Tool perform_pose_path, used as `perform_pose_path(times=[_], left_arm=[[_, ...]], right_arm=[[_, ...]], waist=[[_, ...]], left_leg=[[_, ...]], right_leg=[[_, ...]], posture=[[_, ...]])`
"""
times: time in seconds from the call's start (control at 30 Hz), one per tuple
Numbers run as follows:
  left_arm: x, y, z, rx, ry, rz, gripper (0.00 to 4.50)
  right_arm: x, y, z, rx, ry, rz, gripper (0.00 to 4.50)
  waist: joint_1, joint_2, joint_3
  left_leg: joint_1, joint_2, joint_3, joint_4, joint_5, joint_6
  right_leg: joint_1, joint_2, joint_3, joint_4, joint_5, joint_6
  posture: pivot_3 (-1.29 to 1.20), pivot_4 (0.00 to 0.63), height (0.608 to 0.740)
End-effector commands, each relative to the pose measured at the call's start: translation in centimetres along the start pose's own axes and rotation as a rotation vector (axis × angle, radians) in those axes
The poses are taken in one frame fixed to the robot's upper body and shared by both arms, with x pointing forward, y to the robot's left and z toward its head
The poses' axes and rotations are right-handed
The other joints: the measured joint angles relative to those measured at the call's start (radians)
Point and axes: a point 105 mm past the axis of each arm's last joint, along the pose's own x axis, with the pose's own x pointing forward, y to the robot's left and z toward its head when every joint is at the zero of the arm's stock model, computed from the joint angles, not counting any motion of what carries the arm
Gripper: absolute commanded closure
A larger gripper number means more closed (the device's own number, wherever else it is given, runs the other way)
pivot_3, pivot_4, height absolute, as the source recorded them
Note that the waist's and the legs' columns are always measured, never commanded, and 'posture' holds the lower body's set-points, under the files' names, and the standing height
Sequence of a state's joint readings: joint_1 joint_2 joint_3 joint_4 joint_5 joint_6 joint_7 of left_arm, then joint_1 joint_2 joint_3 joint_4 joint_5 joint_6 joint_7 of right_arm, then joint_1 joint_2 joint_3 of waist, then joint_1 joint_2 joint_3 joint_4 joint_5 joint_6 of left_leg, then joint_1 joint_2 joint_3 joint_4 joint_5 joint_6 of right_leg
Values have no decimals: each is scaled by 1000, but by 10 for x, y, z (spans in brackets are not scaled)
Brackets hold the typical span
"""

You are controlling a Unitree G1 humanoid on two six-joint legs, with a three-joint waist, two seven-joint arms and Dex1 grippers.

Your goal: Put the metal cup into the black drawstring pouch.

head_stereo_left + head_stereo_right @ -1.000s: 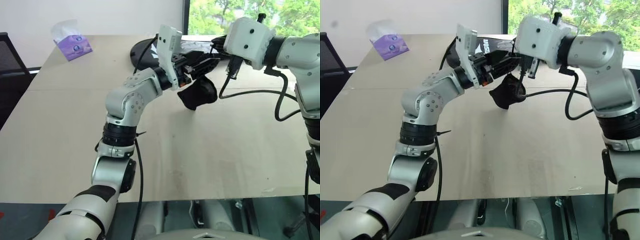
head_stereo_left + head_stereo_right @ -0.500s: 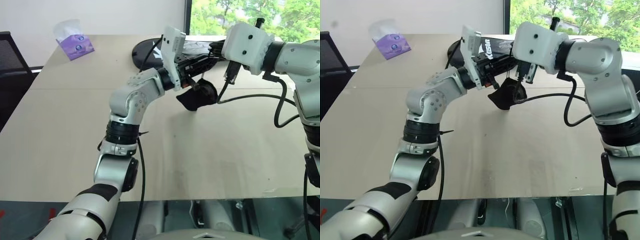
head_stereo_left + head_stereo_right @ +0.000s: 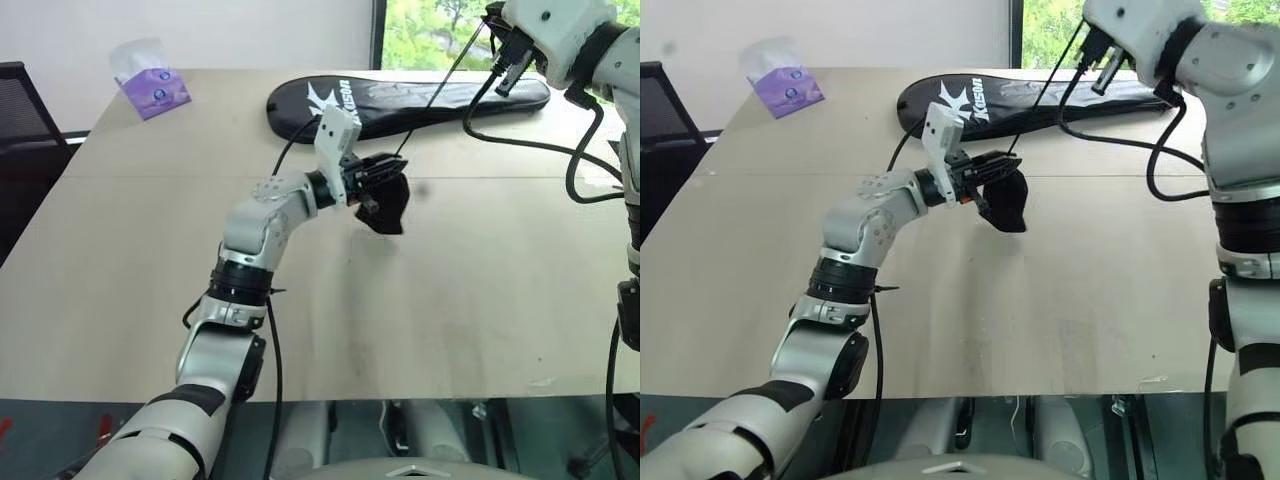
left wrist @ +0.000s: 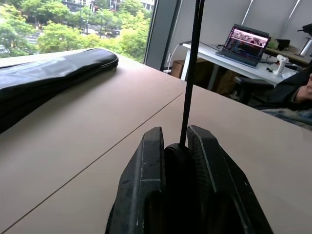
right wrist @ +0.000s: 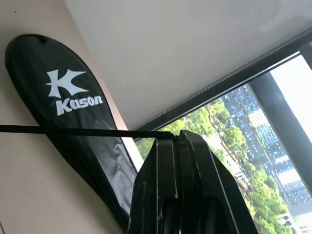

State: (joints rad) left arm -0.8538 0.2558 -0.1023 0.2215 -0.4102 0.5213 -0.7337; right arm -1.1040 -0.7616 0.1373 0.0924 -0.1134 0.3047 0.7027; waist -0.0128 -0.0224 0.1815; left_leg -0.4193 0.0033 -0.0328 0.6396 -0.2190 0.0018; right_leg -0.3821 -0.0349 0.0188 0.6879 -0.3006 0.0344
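Note:
The black drawstring pouch (image 3: 388, 207) hangs just above the middle of the table, bunched up, with my left gripper (image 3: 374, 186) shut on its upper edge. In the left wrist view the pouch cloth (image 4: 176, 163) is pinched between the two fingers. A thin dark cord (image 3: 440, 85) runs taut from the pouch up to my right gripper (image 3: 493, 14), which is raised at the far right and shut on the cord (image 5: 73, 130). The metal cup is hidden.
A long black racket cover (image 3: 400, 100) with white lettering lies across the table's far side. A purple tissue pack (image 3: 150, 85) sits at the far left corner. A black chair (image 3: 20, 110) stands off the left edge. A desk with a laptop (image 4: 248, 39) stands beyond the table.
My left gripper closed on the pouch and sank toward the table with it. My right gripper rose up and to the right, drawing the cord tight.

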Motion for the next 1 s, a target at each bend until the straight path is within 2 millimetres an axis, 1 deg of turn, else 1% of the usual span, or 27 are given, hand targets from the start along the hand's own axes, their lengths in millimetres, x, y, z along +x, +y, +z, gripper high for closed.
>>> perform_pose_path(times=[0.03,0.1,0.17,0.2,0.23,0.27,0.3,0.33,0.37,0.43,0.47,0.5,0.53,0.57,0.6,0.63,0.67,0.73,0.77,0.83,0.93,1.0], left_arm=[[-16,22,-44,12,151,115,4332],[-16,20,-44,9,143,102,4332],[-17,13,-37,16,105,56,4332],[-17,11,-35,12,98,43,3308],[-19,8,-34,16,99,28,3088],[-20,6,-33,22,102,17,2496],[-23,5,-29,29,94,12,2111],[-27,3,-26,34,85,9,1608],[-31,2,-22,37,79,8,1208],[-43,-1,-16,38,63,1,248],[-47,-2,-14,40,59,1,210],[-55,0,-13,46,53,26,210],[-62,2,-13,49,47,60,210],[-66,4,-13,49,44,84,210],[-74,7,-14,48,29,117,210],[-85,9,-17,45,31,150,210],[-97,11,-19,37,28,176,210],[-116,12,-26,14,41,198,210],[-125,14,-30,11,48,225,105],[-142,21,-38,6,64,285,105],[-164,26,-47,17,79,372,105],[-178,22,-54,14,93,393,105]], right_arm=[[-36,-61,-4,-20,15,-279,4500],[-34,-38,-15,89,8,-202,4500],[-36,-11,-24,231,-12,-122,4500],[-40,4,-31,272,-4,-87,4500],[-46,18,-41,301,17,-66,4500],[-53,29,-50,346,42,-55,4217],[-61,43,-59,391,65,-30,3927],[-71,57,-67,436,91,-17,3676],[-80,66,-73,470,113,-15,3257],[-100,89,-81,536,161,13,2288],[-107,97,-81,559,173,33,1746],[-117,110,-79,607,176,59,1332],[-125,121,-76,648,175,78,824],[-130,127,-74,673,174,86,224],[-136,136,-71,674,180,107,40],[-142,147,-68,699,183,134,40],[-147,153,-66,725,181,124,40],[-153,166,-56,776,153,148,40],[-154,171,-50,788,135,158,13],[-155,175,-45,801,110,133,13],[-158,181,-41,811,95,107,13],[-163,190,-40,821,101,115,13]], waist=[[0,0,0],[0,0,0],[0,0,0],[0,0,0],[1,0,0],[1,0,0],[2,0,0],[6,0,0],[7,0,0],[4,1,0],[4,1,0],[2,1,0],[-2,1,-1],[-5,2,-1],[-6,2,0],[-5,3,-1],[-6,3,-1],[-9,4,-1],[-10,4,-1],[-5,4,-1],[0,3,-2],[3,3,-2]], left_leg=[[0,0,0,0,0,0],[0,0,0,0,0,0],[0,0,0,0,0,0],[0,0,0,0,0,0],[-1,0,-1,0,0,0],[-2,0,-1,0,0,0],[-2,0,-2,0,0,0],[-2,0,-2,0,0,0],[-3,0,-3,1,0,0],[-3,0,-3,2,0,0],[-3,0,-2,3,0,1],[-3,0,-3,4,0,1],[-3,0,-3,3,0,1],[-2,1,-2,4,-1,2],[1,2,-1,4,-2,4],[2,1,0,4,-3,5],[3,1,0,4,-3,5],[5,3,1,4,-3,5],[5,3,1,4,-3,5],[5,3,0,5,-3,5],[5,3,-1,8,-3,5],[5,2,-1,8,-3,5]], right_leg=[[0,0,0,0,0,0],[0,0,0,0,0,0],[0,0,0,0,0,0],[0,0,0,0,0,0],[0,0,0,0,0,0],[0,0,0,0,0,0],[0,0,0,0,0,0],[0,0,0,0,0,0],[0,0,-1,0,0,0],[1,0,0,0,0,0],[0,0,0,1,0,0],[1,0,0,1,0,0],[0,0,0,2,0,0],[1,0,1,2,0,0],[2,0,2,4,0,0],[2,0,2,5,0,0],[2,0,2,6,0,0],[3,1,5,7,0,0],[3,1,5,7,0,0],[3,1,5,8,0,0],[5,1,4,7,0,0],[5,1,3,7,0,0]], posture=[[0,150,740],[0,150,740],[0,150,740],[0,150,740],[0,150,740],[0,150,740],[0,150,740],[0,150,740],[0,150,740],[0,150,740],[0,150,740],[0,150,740],[0,150,740],[0,150,740],[0,150,740],[0,150,740],[0,150,740],[0,150,740],[0,150,740],[0,150,740],[0,150,740],[0,150,740]])
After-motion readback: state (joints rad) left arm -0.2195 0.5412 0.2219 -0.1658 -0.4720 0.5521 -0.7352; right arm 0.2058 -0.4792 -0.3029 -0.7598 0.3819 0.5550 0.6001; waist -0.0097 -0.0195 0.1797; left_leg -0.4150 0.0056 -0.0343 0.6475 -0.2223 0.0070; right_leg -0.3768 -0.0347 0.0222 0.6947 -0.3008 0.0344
